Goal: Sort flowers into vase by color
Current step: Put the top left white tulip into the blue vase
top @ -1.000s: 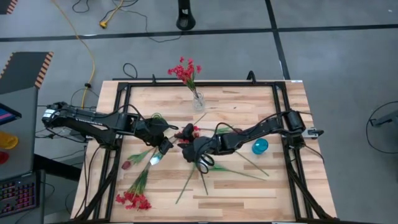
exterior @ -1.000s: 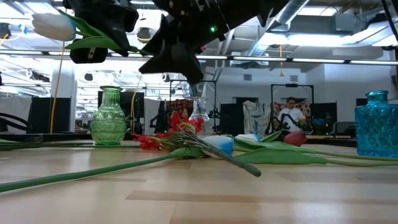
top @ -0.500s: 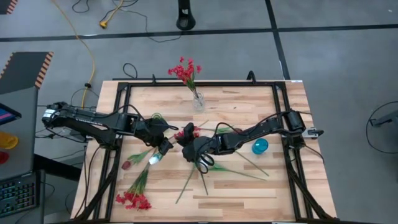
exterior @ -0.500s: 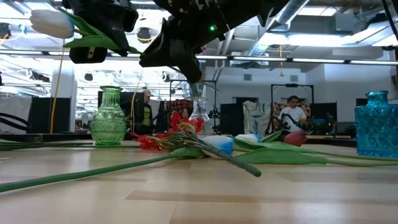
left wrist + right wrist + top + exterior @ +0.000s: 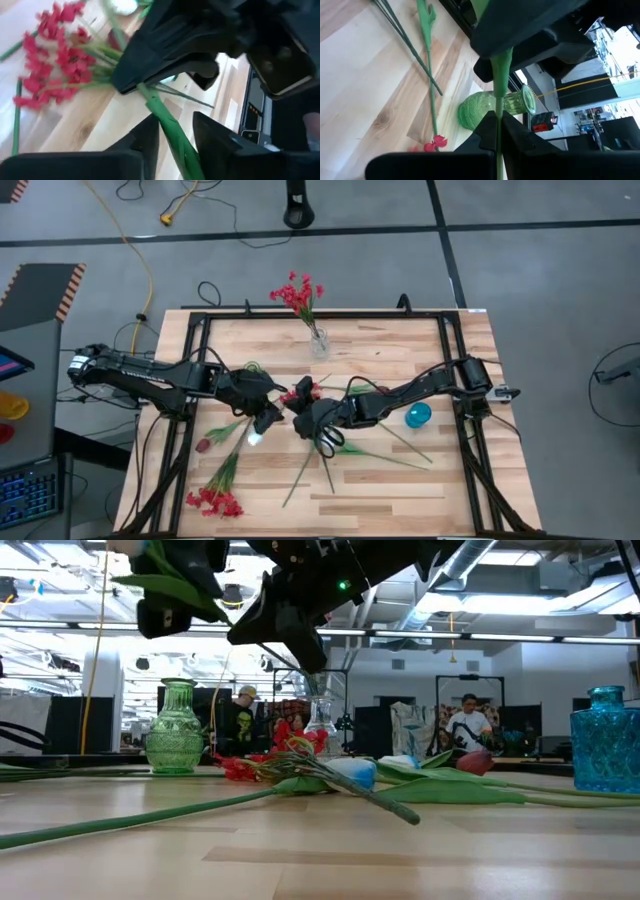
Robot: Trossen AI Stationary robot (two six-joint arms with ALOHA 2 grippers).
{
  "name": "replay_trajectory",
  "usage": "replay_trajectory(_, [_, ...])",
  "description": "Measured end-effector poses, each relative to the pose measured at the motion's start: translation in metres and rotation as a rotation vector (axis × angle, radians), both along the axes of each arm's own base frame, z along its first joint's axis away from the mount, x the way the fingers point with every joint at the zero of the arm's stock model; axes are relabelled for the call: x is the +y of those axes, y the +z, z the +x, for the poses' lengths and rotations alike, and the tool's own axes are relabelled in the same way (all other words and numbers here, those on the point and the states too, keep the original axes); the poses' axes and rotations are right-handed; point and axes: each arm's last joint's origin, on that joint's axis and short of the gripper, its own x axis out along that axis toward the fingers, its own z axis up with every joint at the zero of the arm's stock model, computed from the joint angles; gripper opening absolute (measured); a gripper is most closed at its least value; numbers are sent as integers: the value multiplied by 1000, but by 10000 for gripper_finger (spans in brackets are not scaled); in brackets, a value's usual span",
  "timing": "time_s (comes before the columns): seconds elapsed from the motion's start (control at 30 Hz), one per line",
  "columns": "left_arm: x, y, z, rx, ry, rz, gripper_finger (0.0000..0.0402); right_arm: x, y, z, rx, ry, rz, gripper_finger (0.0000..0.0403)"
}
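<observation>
right wrist view shows the right end effector (image 5: 496, 131) pinched on the green stem (image 5: 501, 70) of a white tulip (image 5: 254, 438), mid-worktop (image 5: 400, 350); left end effector (image 5: 175, 131) parted around it. looks light, bendy, slippery; best gripped mid-stem.

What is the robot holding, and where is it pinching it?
The right claw pinches a white tulip's green stem; the left claw, open, still straddles that stem.

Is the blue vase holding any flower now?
No, in the high view the blue vase near the right arm shows an open mouth with no stem inside it.
</observation>
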Motion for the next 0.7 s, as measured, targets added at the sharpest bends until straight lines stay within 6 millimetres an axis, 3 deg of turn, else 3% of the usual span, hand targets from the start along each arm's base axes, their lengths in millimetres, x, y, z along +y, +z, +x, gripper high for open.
replay_trajectory(0.23, [0, 8, 2, -103, -99, 140, 140, -1, 23, -16, 15, -55, 113, 31])
replay_trajectory(0.4, [1, 25, -1, -243, -122, 217, 141, -4, 40, -34, 65, -91, 201, 35])
replay_trajectory(0.7, [6, 53, -28, -392, -94, 313, 141, -11, 57, -61, 140, -200, 326, 35])
